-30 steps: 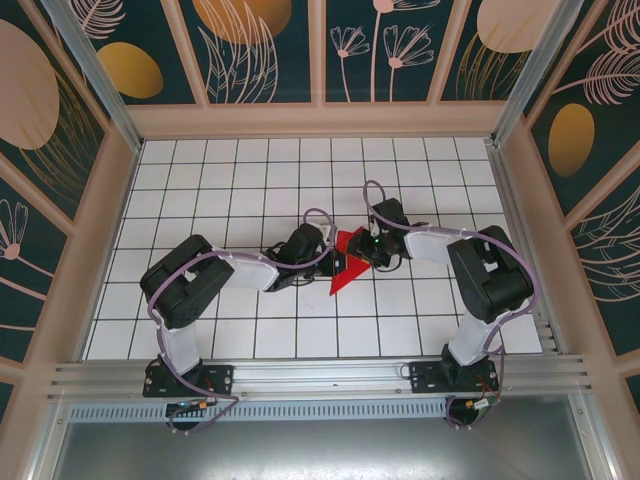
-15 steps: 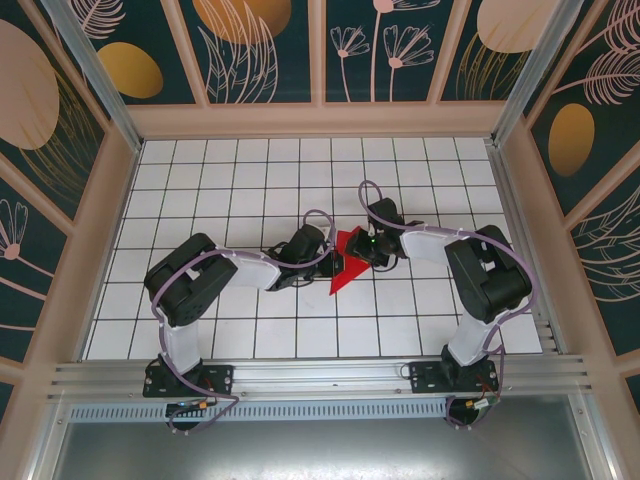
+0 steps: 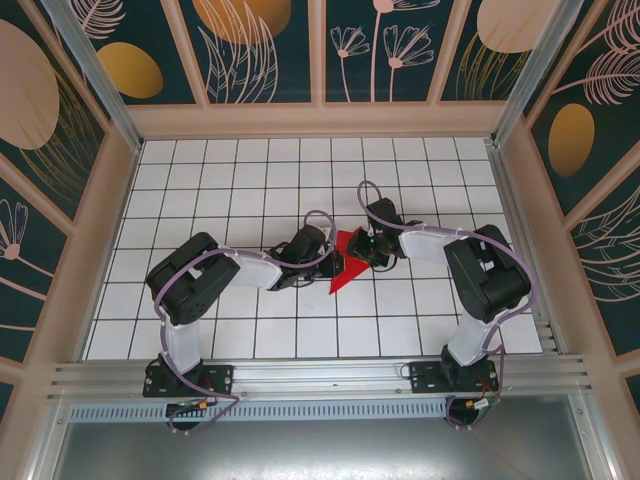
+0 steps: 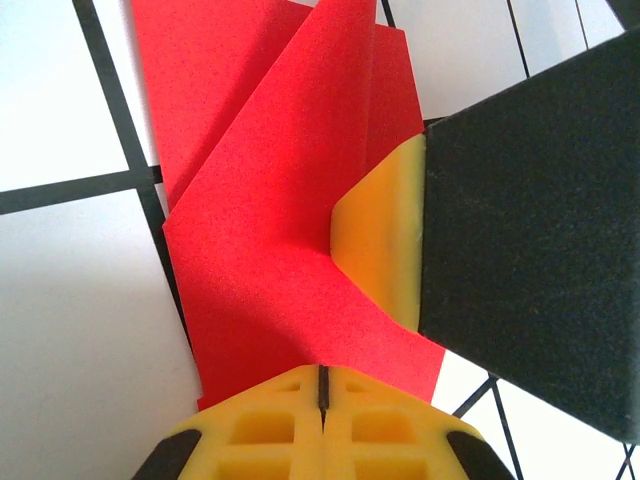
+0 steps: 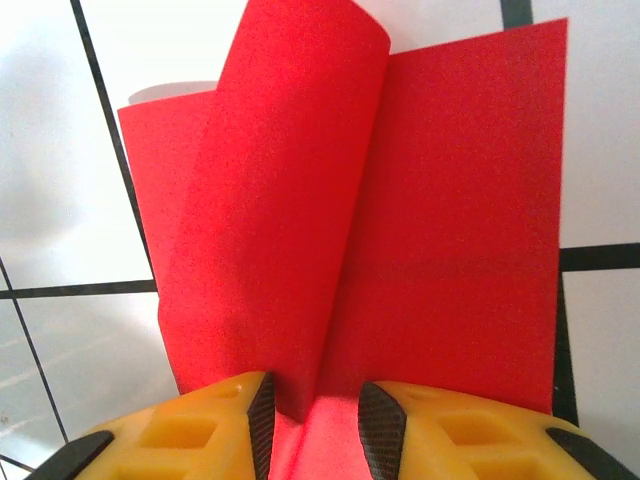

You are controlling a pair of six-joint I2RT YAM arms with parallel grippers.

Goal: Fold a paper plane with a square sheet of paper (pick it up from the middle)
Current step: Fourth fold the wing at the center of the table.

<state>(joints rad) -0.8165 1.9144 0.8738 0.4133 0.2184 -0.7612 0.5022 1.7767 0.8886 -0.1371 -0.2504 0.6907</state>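
Yellow fingertips of the left gripper are pressed flat together, no gap, tips down at the near edge of the red sheet. Can't tell whether a layer is nipped between them or they only pin it to the table

Right gripper: jaws part open, straddling a raised fold of the sheet. The ridge enters the gap near its middle and runs straight away from the fingers, leaning a little to one side. Red shows across the rest of the gap, so it's not clamped

Past the fingers, the flap on one side of that ridge curls up off the table with a shadow under its far corner. The panel on the other side lies flat

Left wrist view also has one right-arm pad sitting on the sheet where a diagonal crease ends

Top view: the sheet is mid-table on the white grid table, sandwiched between both grippers. It's a narrow pointed shape, long axis roughly near-to-far, point toward the arm bases, wide end away. The left arm comes in from the left, the right arm from the right onto the far half

Both touch it, but only the right has the fold in its jaws, and ridge and finger axis are in line. My read: the right closes or presses along that ridge while the left anchors. If the left is only resting, the sheet may slide
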